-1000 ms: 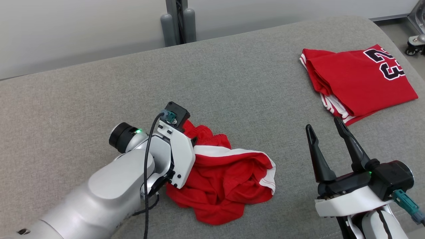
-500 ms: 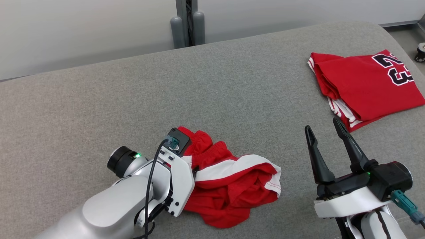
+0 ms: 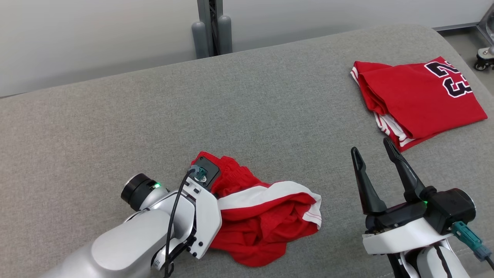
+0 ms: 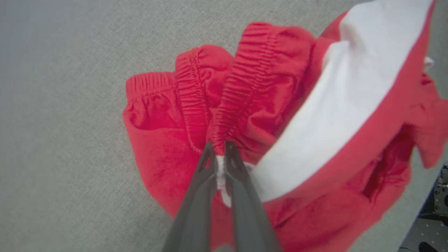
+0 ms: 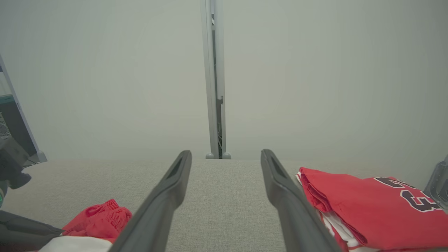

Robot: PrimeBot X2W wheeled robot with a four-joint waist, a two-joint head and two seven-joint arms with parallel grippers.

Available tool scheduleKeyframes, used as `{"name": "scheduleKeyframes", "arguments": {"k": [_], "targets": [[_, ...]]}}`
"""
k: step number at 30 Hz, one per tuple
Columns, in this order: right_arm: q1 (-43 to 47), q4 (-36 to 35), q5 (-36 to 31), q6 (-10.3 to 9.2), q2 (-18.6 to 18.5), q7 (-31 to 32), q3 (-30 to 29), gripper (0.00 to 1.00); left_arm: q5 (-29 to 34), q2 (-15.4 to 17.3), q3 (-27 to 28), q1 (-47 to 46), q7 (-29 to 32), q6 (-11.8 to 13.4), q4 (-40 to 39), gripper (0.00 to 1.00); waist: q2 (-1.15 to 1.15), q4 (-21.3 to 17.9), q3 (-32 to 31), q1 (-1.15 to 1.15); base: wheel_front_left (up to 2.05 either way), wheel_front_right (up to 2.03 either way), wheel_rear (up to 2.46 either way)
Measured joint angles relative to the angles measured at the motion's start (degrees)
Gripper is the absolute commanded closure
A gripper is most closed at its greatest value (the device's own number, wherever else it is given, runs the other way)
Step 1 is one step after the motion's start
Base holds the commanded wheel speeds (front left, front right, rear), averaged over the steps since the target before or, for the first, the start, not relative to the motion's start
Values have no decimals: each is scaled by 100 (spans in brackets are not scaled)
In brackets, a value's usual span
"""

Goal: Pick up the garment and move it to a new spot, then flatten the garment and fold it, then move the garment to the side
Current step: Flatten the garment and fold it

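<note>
- The grey upholstered surface [image 3: 115, 127] spans the head view, and its far edge runs along a pale wall.
- The left arm [image 3: 154, 231] comes in over the near edge, left of the middle, with its wrist bent down onto the cloth.
- The left gripper [image 4: 217, 148] is pinched tight on the red shorts [image 3: 266, 227]. In the left wrist view its 2 dark fingers [image 4: 196, 196] meet on a fold of the elastic waistband [image 4: 245, 77], with a bit of white cord [image 4: 220, 171] caught between them.
- The shorts lie crumpled on the surface close to the near edge, about midway along it. The waistband end sits under the left wrist, and a broad white stripe [image 3: 266, 195] runs across the heap toward the right.
- A grey post [image 3: 211, 27] stands behind the far edge, a little left of its middle.
- The right gripper [image 3: 369, 146] is over the near right part of the surface, well apart from the shorts. Its 2 fingers are spread wide and grip nothing.
- A folded red jersey [image 3: 417, 100] lies flat by the far right corner, near the right gripper's fingertips. It bears the dark number 23, and white-striped edges show along its left side.
- A caster wheel [image 3: 482, 61] stands on the floor past the right edge.
</note>
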Motion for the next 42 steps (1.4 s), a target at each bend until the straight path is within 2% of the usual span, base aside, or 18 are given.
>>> {"name": "scheduleKeyframes", "arguments": {"k": [3, 9, 12, 15, 18, 23, 28, 31, 33, 37, 42], "targets": [[1, 2, 2, 0, 3, 0, -13, 0, -112, 2, 137, 31, -149, -20, -63, 100, 0, -28, -24, 0, 0, 0, 0], [5, 33, 3, 0, 21, 0, 2, 0, -1099, -103, 984, 138, -530, -383, -492, 100, 0, -46, -97, 0, 0, 0, 0], [12, 51, 3, 0, 26, 1, -4, 0, -1493, -114, 1459, 20, -705, -482, -666, 100, 0, -48, -142, 0, 0, 0, 0], [24, 77, 3, 0, 35, 0, -5, 0, -2068, -293, 1989, -102, -783, -554, -790, 100, 0, -54, -196, 0, 0, 0, 0], [30, 87, 2, 0, 48, 0, -13, 0, -2532, -495, 2486, -271, -870, -501, -776, 100, 0, -76, -240, 0, 0, 0, 0], [34, 100, 8, 0, 67, 0, -13, 0, -2992, -940, 3104, -727, -1055, -172, -568, 100, 0, -175, -296, 0, 0, 0, 0], [44, 111, 59, 0, 81, 1, -19, 0, -3075, -1328, 3340, -1232, -1204, -119, -397, 100, 0, -295, -327, 0, 0, 0, 0], [81, 110, 125, 0, 83, 1, -15, 0, -3086, -1497, 3248, -1309, -1152, -81, -303, 100, 0, -353, -321, 0, 0, 0, 0], [89, 100, 170, 0, 85, 1, -9, 0, -3086, -1467, 3141, -1191, -1079, -44, -249, 100, 0, -392, -312, 0, 0, 0, 0], [103, 54, 202, 0, 86, 1, -42, 0, -3021, -1103, 2843, -361, -1033, 3, -157, 100, 0, -431, -280, 0, 0, 0, 0], [151, 16, 159, 0, 86, 0, -192, 0, -3021, -692, 2696, 915, -1385, 13, -226, 100, 0, -343, -229, 0, 0, 0, 0]]}}
